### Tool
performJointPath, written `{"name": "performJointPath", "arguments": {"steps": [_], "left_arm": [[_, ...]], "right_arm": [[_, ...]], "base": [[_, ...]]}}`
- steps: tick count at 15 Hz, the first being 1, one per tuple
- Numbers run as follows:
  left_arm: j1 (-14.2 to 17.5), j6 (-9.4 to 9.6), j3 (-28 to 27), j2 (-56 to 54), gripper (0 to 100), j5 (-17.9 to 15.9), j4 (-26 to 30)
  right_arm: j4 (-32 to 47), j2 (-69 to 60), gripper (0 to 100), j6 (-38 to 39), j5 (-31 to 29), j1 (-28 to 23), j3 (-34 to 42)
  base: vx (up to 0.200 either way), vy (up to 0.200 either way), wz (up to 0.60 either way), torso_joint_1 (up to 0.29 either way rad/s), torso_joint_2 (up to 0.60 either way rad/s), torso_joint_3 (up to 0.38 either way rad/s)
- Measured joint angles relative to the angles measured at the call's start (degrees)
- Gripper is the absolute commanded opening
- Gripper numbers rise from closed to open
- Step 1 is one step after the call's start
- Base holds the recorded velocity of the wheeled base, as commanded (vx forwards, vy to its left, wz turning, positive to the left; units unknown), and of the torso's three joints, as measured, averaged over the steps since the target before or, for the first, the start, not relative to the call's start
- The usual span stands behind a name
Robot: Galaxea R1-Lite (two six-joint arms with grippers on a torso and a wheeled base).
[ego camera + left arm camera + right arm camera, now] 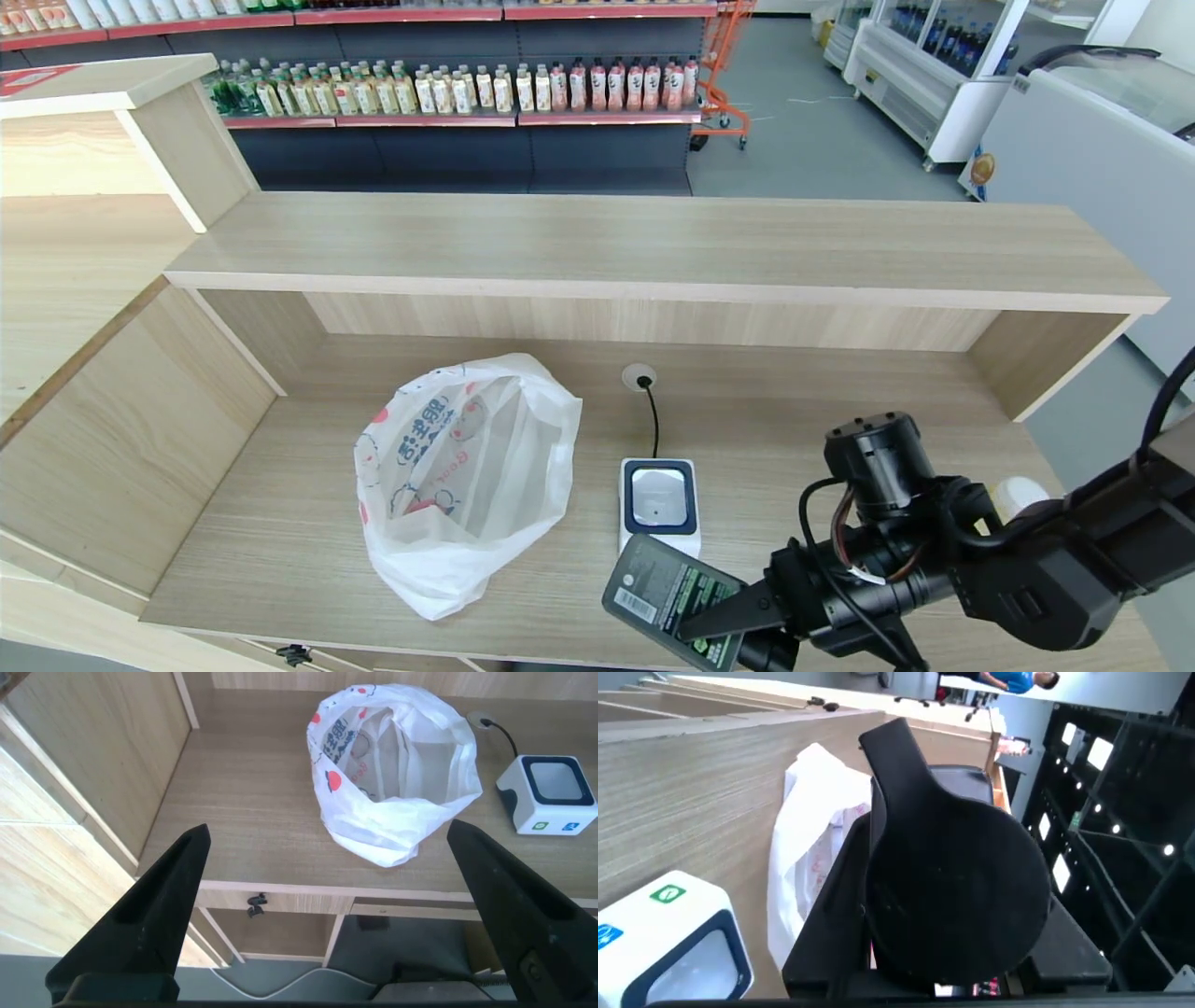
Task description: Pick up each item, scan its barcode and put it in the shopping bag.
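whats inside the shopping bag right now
The shopping bag is open; inside only crumpled white plastic shows, no clear item. Its bottom is hidden by folds.

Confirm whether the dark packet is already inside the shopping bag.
No. The right gripper holds the dark packet just in front of the scanner, well apart from the shopping bag.

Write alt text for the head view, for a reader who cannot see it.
The right gripper holds a dark flat packet with a white barcode label at the near edge of a white box-shaped scanner. An open white plastic shopping bag sits left of it on the light wooden counter.
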Motion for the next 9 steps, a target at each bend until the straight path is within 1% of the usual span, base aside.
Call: {"name": "performJointPath", "arguments": {"steps": [2, 3, 9], "left_arm": [[0.0, -0.02, 0.0, 0.0, 100, 0.0, 0.0], [0.0, 0.00, 0.0, 0.0, 100, 0.0, 0.0], [0.0, -0.02, 0.0, 0.0, 100, 0.0, 0.0]], "right_arm": [[0.2, 1.8, 0, 0.2, 0.4, 3.0, -2.2], [0.3, 2.4, 0, 0.2, 0.4, 3.5, -2.6], [0.3, 3.4, 0, 0.2, 0.8, 4.0, -3.1]], "base": [[0.000, 0.000, 0.00, 0.000, 0.00, 0.000], [0.000, 0.000, 0.00, 0.000, 0.00, 0.000], [0.000, 0.000, 0.00, 0.000, 0.00, 0.000]]}}
